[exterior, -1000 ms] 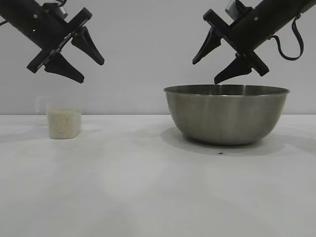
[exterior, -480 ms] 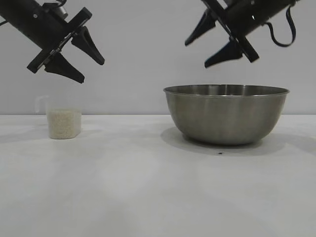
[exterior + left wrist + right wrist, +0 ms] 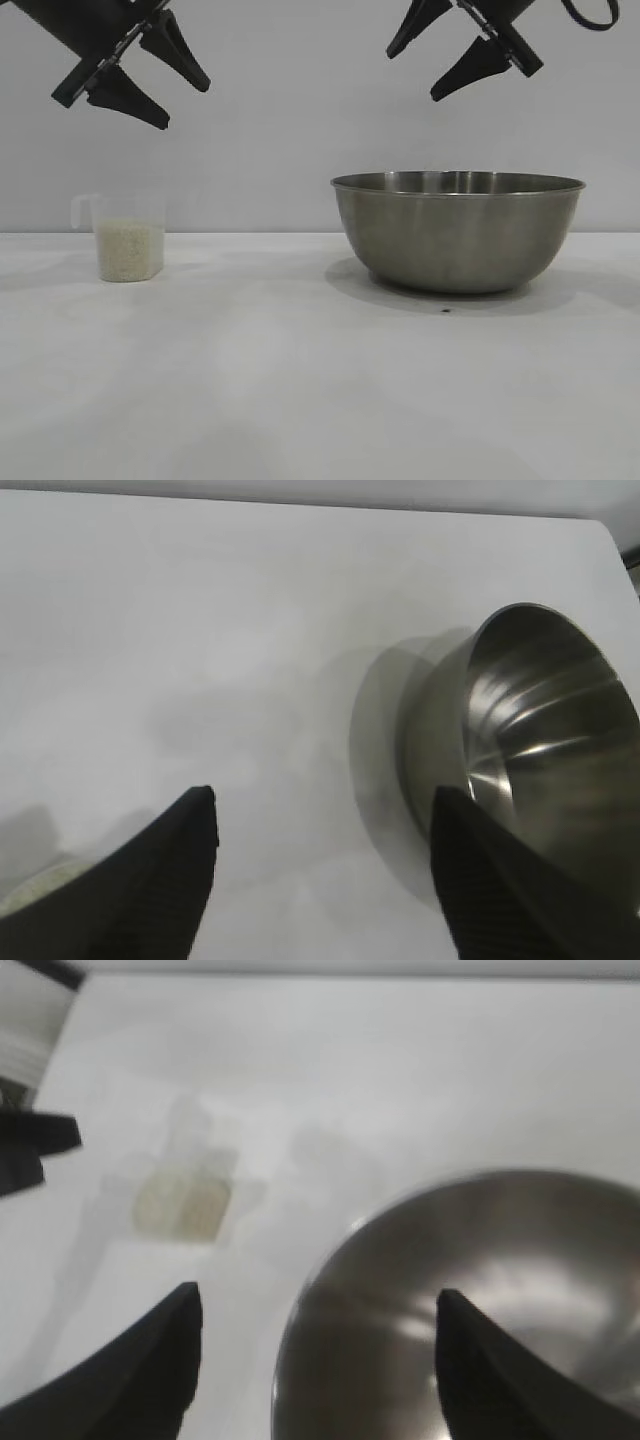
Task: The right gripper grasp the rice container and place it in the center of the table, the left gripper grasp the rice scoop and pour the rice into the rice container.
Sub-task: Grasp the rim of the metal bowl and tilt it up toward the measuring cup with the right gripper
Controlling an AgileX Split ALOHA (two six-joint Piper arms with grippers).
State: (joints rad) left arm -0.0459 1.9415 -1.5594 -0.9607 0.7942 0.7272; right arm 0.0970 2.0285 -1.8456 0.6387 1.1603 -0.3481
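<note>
Landmark: the rice container (image 3: 458,232), a large steel bowl, is stood upright on the white counter (image 3: 300,380), right of the counter's middle as seen from the exterior view.
Rice container: its inside is seen as bare brushed metal from both wrist views (image 3: 545,750) (image 3: 470,1310); a shadow is cast beside it and a tiny dark speck (image 3: 446,310) is seen on the counter just in front of its base.
Rice scoop: the rice scoop (image 3: 125,237), a small clear cup, is stood upright well apart to the left of the rice container, its handle turned away from the container.
Rice: the rice (image 3: 130,251) is held in the lower part of the scoop, roughly to half its height.
Left gripper: the left gripper (image 3: 170,88) is hung high above the rice scoop, far left of the container, angled down toward the container's side; its jaws are spread apart and nothing is held between them.
Right gripper: the right gripper (image 3: 425,70) is hung clear above the container's left half, touching nothing; its jaws are parted and empty.
Wrist views: the container is seen beyond each gripper's dark fingers (image 3: 150,880) (image 3: 490,1380).
</note>
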